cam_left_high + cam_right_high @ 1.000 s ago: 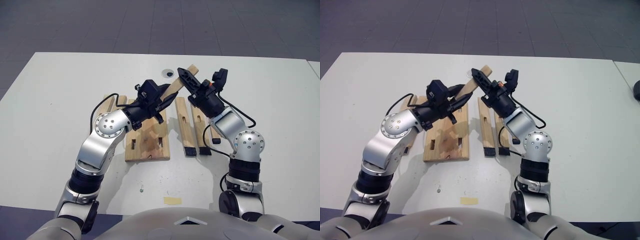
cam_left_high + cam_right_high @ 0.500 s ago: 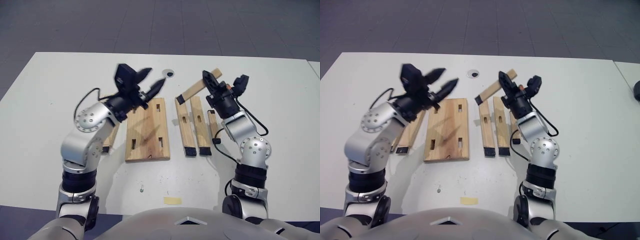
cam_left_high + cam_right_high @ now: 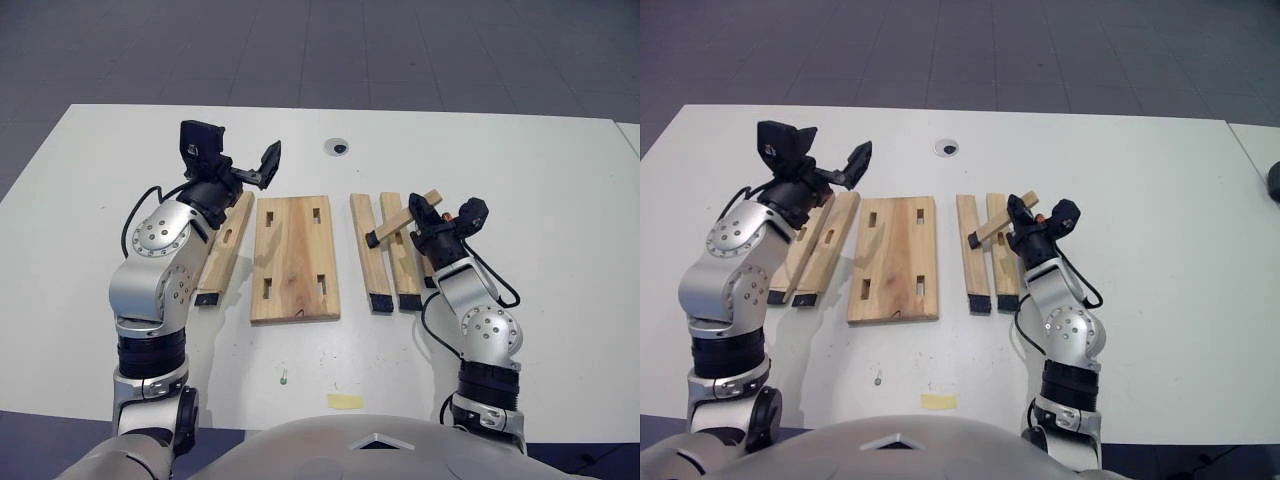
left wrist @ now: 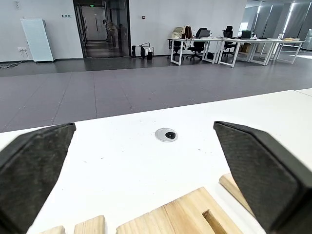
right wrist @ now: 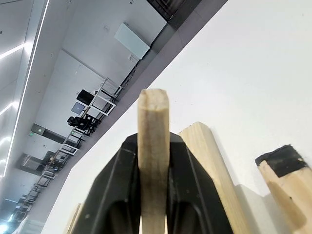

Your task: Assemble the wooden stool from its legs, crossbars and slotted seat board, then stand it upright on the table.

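My left fingers (image 4: 34, 165) stand wide apart. The gap between them is free, with bare tabletop (image 4: 122, 161) ahead as far as the grommet (image 4: 166, 135). Beneath them lie legs (image 3: 828, 248), with the board (image 3: 295, 260) just beside. My right fingers (image 5: 187, 195) are filled by the crossbar (image 5: 153, 161). Two right legs (image 3: 370, 265) just below block the way down. Farther right of those fingers the tabletop is open.

Seat board (image 3: 296, 258): pale bare wood, matt, grain visible. Legs (image 3: 372, 272): same wood, black matt end caps. Crossbar (image 5: 153, 146): pale smooth wood. Worktop (image 3: 520, 160): white, smooth, matt. 2 fingers (image 4: 34, 161): black matt plastic.
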{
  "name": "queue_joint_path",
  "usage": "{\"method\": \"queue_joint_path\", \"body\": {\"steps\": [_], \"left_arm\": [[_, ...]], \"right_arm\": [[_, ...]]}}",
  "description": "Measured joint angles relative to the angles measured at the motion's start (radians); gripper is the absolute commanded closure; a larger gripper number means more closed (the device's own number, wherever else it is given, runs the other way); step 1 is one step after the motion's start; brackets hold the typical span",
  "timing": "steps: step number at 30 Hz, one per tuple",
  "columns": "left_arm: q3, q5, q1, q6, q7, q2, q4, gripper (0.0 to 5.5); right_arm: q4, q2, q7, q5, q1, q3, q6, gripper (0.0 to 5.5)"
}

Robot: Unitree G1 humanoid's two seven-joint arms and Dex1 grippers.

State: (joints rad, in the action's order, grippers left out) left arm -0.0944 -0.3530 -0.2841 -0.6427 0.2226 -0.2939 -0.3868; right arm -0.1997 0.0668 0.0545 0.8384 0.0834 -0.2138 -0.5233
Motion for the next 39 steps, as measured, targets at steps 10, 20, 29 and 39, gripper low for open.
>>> {"method": "queue_joint_path", "body": {"steps": [10,20,29,39], "left_arm": [[0.024,0.036,0.001,0.000,0.008,-0.011,-0.009,0.10],[0.048,0.041,-0.053,-0.037,0.028,-0.048,-0.093,0.10],[0.069,0.076,-0.080,-0.037,0.033,-0.073,-0.099,0.10],[0.083,0.093,-0.056,-0.029,0.036,-0.072,-0.098,0.10]], "right_arm": [[-0.041,-0.011,0.026,-0.192,-0.005,0.079,0.071,5.09],[-0.086,-0.087,0.095,-0.447,0.033,0.170,0.059,5.09],[0.056,-0.199,-0.137,-0.585,0.005,0.245,0.301,5.09],[0.133,-0.144,-0.221,-0.534,-0.026,0.186,0.457,5.09]]}}
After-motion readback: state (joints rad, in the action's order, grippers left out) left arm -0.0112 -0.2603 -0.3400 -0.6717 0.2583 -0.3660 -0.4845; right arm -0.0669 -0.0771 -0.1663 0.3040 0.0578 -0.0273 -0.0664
